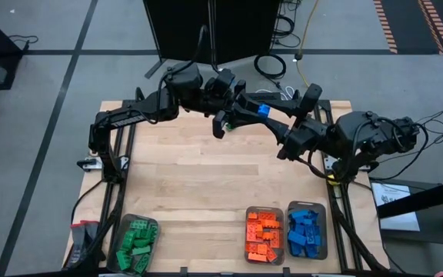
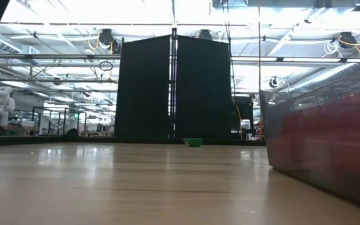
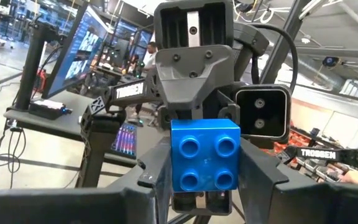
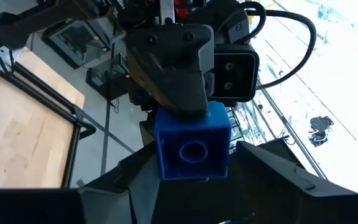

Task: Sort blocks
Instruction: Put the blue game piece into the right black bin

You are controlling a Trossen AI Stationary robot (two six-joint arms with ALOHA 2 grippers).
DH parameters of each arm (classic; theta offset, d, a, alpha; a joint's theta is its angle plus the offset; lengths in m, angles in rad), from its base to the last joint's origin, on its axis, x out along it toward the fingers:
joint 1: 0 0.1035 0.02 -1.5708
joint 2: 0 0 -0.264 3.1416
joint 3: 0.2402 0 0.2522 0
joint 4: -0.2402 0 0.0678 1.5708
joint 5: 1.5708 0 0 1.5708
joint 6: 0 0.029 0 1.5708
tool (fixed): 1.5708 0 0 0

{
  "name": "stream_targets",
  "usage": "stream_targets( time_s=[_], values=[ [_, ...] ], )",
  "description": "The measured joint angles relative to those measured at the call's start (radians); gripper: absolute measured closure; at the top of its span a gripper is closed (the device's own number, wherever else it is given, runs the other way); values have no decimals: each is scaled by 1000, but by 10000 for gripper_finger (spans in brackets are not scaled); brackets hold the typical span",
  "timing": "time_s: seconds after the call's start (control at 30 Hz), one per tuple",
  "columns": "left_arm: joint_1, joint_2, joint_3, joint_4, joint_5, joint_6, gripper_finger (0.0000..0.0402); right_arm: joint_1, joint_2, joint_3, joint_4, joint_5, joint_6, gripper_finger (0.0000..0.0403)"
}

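A blue block (image 1: 264,110) hangs high above the far middle of the table, between my two grippers, which meet tip to tip. My left gripper (image 1: 256,111) comes from the table's left and is shut on it; the block's studded top (image 3: 204,155) faces that wrist. My right gripper (image 1: 274,119) comes from the right and stands open, one finger on either side of the block's hollow underside (image 4: 191,149). Whether these fingers touch the block, I cannot tell. Other blocks lie sorted in trays near the front edge. My left gripper pinches the blue block by two opposite side walls (image 3: 174,168) between its two fingers (image 3: 148,180). The fingers come about level from the table's left. The block is lifted clear of the table, lying on its side with its studs toward the left wrist.
Three clear trays stand along the near edge: green blocks at the left (image 1: 135,245), orange (image 1: 264,235) and blue (image 1: 307,231) at the right. One tray's wall (image 2: 324,150) fills the right of the low view. Wooden tabletop (image 1: 206,177) lies under the arms, bare but for a green block near the far edge.
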Motion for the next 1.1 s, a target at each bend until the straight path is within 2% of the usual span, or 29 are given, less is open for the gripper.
stream_targets(
  time_s=[0.33, 0.6, 0.77, 0.9, 1.1],
  values=[
    [1, 0, 0, -2, -1, -3, 275, 0, 11, 0, 13, -50, -34, 222],
    [1, 1, 0, 3, -1, -7, 275, 0, 11, 0, 41, -43, -61, 282],
    [1, 1, 0, 3, -1, -7, 273, 0, 11, 0, 42, -40, -62, 283],
    [1, 1, 0, -2, -4, 25, 246, 0, 12, 0, 39, -16, -65, 283],
    [4, 2, 0, -8, 24, 84, 178, 48, 0, 0, 46, 96, -79, 283]
  ],
)
